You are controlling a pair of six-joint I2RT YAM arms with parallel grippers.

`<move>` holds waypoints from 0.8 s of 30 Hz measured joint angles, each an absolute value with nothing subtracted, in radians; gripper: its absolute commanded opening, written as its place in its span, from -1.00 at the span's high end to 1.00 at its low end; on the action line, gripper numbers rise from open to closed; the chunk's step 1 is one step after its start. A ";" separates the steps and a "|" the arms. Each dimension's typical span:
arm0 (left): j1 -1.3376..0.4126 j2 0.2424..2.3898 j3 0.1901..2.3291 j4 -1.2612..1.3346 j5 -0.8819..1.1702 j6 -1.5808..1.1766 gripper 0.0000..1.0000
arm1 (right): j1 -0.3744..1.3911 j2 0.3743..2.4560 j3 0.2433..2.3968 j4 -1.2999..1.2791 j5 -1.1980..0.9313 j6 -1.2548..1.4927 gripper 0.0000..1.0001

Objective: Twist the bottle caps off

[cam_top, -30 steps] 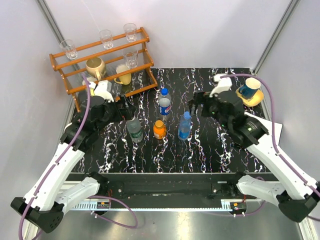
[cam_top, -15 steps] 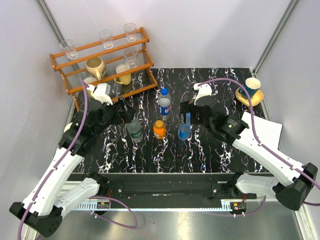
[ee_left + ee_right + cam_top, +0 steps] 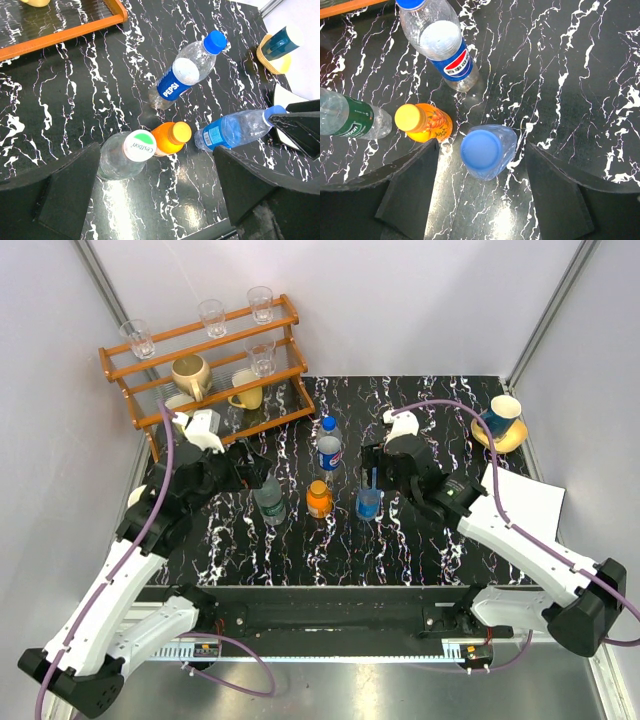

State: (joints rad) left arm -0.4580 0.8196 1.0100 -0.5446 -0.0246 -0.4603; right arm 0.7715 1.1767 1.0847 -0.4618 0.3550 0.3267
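Note:
Four bottles stand mid-table: a clear one with green label (image 3: pixel 268 498), a squat orange one (image 3: pixel 319 498), a translucent blue one (image 3: pixel 369 500) and a clear blue-red labelled one (image 3: pixel 329 446). My right gripper (image 3: pixel 482 172) hangs over the blue bottle, whose blue cap (image 3: pixel 481 148) sits between the open fingers with a gap on each side. Over at the left, my left gripper (image 3: pixel 155 192) is wide open and empty, just beside the green-label bottle's white cap (image 3: pixel 139 145). The orange bottle (image 3: pixel 170 138) stands just to the right of it.
A wooden rack (image 3: pixel 215 368) with glasses and mugs stands at the back left. At the back right, a blue cup sits on a yellow saucer (image 3: pixel 500 422). A white sheet (image 3: pixel 525 505) lies at the right edge.
My right arm swung left and came down over the blue bottle, its jaws narrowing round the cap. The left arm stayed almost still by the green-label bottle.

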 measured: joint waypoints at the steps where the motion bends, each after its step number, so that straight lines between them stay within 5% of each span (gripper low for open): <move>1: -0.458 0.818 1.008 -0.543 -0.025 -0.460 -0.98 | 0.772 1.178 1.085 -0.458 0.355 0.329 -0.54; 24: -0.458 0.822 0.988 -0.541 -0.025 -0.461 -0.98 | 0.772 1.221 1.044 -0.406 0.372 0.349 0.10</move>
